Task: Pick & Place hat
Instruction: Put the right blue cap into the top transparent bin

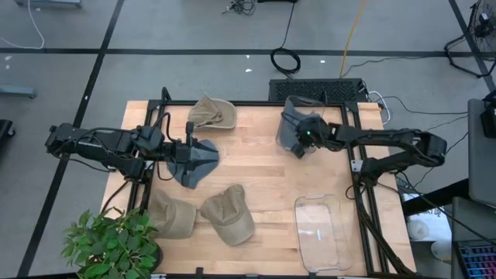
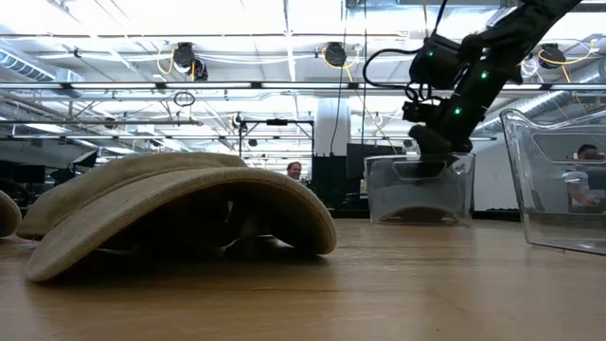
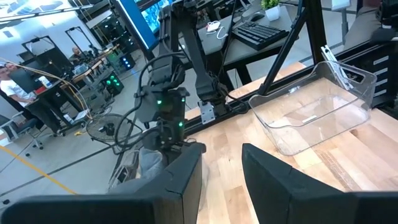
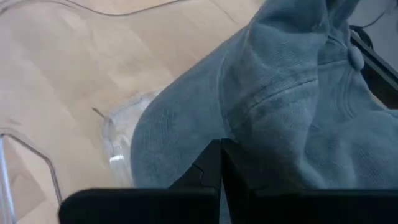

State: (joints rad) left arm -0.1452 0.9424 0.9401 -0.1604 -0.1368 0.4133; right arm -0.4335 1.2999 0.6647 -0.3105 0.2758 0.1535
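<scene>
While both arms reach over the table (image 1: 263,167), the right gripper (image 1: 304,136) sits in a clear bin (image 1: 288,116) at the far edge.
High view: left gripper (image 1: 188,152) hovers empty high above a blue-grey hat (image 1: 198,161) near the left edge; three tan hats lie around it, and a second clear bin (image 1: 322,232) stands near the front right corner. Low view: a tan hat (image 2: 180,213) fills the foreground; right gripper is down inside the far bin. Right wrist view: fingers (image 4: 208,171) clenched together, against a blue-grey hat (image 4: 280,106) in the bin.
</scene>
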